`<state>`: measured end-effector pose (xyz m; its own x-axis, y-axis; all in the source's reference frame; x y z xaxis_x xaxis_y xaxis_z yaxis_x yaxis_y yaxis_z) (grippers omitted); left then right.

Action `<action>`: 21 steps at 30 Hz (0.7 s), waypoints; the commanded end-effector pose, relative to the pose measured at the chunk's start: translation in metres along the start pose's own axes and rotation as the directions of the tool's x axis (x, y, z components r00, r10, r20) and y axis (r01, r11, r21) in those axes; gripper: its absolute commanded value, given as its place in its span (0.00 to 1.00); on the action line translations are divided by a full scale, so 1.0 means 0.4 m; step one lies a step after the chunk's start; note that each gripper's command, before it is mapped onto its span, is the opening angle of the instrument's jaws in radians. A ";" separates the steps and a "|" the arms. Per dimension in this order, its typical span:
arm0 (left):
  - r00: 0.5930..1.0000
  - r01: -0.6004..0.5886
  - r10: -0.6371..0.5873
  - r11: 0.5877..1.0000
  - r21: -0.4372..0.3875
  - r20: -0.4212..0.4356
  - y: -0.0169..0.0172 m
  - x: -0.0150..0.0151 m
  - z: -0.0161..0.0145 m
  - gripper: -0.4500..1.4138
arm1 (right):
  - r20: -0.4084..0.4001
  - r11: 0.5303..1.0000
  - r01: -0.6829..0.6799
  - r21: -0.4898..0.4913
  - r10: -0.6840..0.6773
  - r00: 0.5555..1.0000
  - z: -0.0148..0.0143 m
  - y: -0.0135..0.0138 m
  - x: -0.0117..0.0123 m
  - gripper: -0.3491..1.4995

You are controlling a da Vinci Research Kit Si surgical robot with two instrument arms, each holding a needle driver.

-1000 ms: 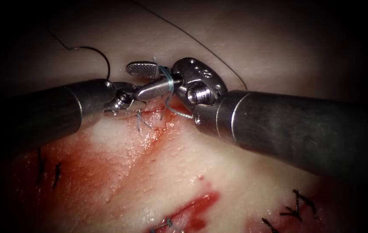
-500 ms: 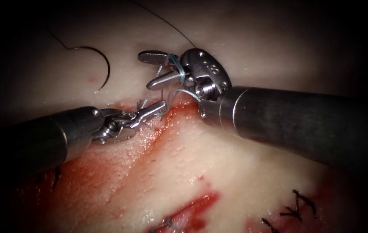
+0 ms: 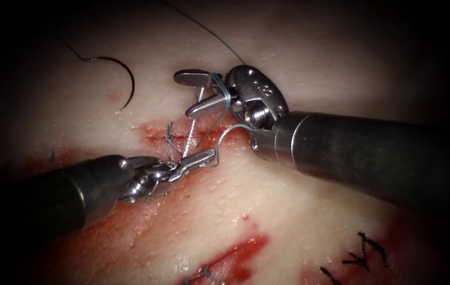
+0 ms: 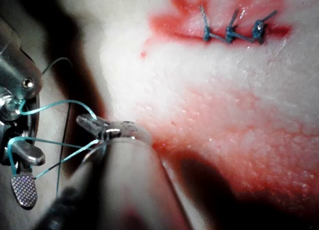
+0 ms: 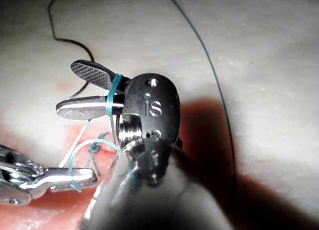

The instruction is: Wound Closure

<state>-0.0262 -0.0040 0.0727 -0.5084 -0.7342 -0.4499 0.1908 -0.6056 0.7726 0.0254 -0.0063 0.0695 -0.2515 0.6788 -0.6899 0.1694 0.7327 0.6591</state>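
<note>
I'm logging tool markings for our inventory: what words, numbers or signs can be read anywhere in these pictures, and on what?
"IS": stamped on the wrist housing of the right tool, read from the right wrist view; its first character may be a different letter or digit.
The same stamp in the endoscope view is too small to read.
Nothing readable on the left tool, tissue, thread or needle.
</note>
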 end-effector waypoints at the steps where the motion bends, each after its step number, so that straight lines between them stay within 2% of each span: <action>1: 1.000 0.008 -0.008 1.000 -0.006 0.000 -0.0006 -0.0002 0.0024 0.00 | 0.015 1.000 0.018 -0.014 -0.018 1.000 0.0016 0.0031 -0.0011 0.99; 8: 0.993 0.119 -0.119 0.991 -0.062 -0.004 0.0005 0.0009 0.0041 0.00 | 0.098 0.987 0.074 -0.142 -0.060 0.993 -0.0005 0.0054 -0.0051 0.99; 12: 0.985 0.170 -0.171 0.983 -0.066 -0.010 0.0024 -0.0026 0.0063 0.00 | 0.139 0.971 0.055 -0.232 -0.023 0.990 -0.0025 0.0084 -0.0101 0.97; 18: 0.976 0.219 -0.219 0.974 -0.062 0.007 0.0061 -0.0091 0.0087 0.00 | 0.114 0.930 0.007 -0.368 0.037 0.993 -0.0048 0.0114 -0.0142 0.99; 21: 0.964 0.266 -0.265 0.962 -0.059 0.024 0.0074 -0.0124 0.0097 0.00 | 0.134 0.899 -0.002 -0.438 0.068 0.989 -0.0047 0.0115 -0.0151 0.99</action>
<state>-0.0258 -0.0015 0.0787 -0.5625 -0.5377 -0.6281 0.0970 -0.7973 0.5958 0.0250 -0.0077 0.0769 -0.1094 0.7323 -0.6721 -0.2733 0.6279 0.7287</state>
